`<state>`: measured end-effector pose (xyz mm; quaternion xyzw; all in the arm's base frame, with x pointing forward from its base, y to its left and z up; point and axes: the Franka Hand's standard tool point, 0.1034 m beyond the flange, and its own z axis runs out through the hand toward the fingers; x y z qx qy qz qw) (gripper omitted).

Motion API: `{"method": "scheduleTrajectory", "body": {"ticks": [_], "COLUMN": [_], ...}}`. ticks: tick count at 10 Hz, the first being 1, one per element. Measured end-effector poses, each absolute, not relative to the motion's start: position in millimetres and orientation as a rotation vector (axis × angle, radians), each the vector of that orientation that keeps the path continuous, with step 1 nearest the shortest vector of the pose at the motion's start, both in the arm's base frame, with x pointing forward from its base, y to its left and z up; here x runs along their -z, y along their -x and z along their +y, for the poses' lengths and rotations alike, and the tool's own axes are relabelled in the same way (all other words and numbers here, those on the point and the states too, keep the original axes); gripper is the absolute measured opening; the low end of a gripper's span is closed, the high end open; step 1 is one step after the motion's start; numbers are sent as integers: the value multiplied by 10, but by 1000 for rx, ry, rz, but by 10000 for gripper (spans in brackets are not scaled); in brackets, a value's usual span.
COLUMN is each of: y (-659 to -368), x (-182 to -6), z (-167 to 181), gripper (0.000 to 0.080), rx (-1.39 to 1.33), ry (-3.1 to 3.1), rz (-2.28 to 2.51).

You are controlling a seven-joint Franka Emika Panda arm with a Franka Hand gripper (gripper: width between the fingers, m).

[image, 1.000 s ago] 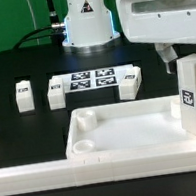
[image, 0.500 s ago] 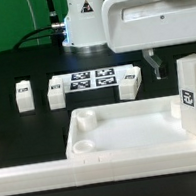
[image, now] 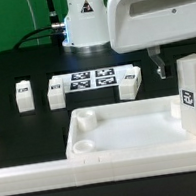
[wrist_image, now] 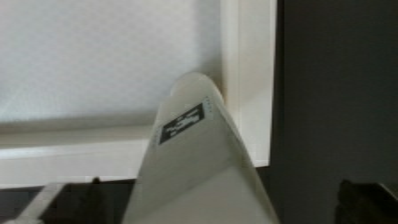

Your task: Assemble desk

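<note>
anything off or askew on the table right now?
Nothing stands out. One leg stands upright at a corner of the tabletop, on the exterior view's right; loose legs lie neatly beside the marker board. No damage visible.

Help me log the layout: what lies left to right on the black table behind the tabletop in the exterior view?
Lone leg → second leg → marker board → third leg.
</note>
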<state>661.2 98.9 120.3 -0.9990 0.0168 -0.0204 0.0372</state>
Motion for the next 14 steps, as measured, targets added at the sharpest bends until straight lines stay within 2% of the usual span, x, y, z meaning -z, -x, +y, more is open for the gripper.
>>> {"method": "scheduleTrajectory", "body": {"ticks": [2, 3, 4, 5, 6, 10, 14], "y": [-6618, -6616, -6615, -6615, -6616, -6617, -6646], "x": [-1203, -1197, -1193, -1193, -1193, -1191, -1181], "z": [994, 994, 991, 991, 983, 968, 919], "gripper": [649, 505, 505, 353, 289, 289, 290], "rx": [75, 76, 78, 78, 78, 75, 77], "ry": [3070, 3068, 3064, 3064, 3065, 3061, 2996], "rz": [-99, -160, -243, -243, -240, -176, 436]}}
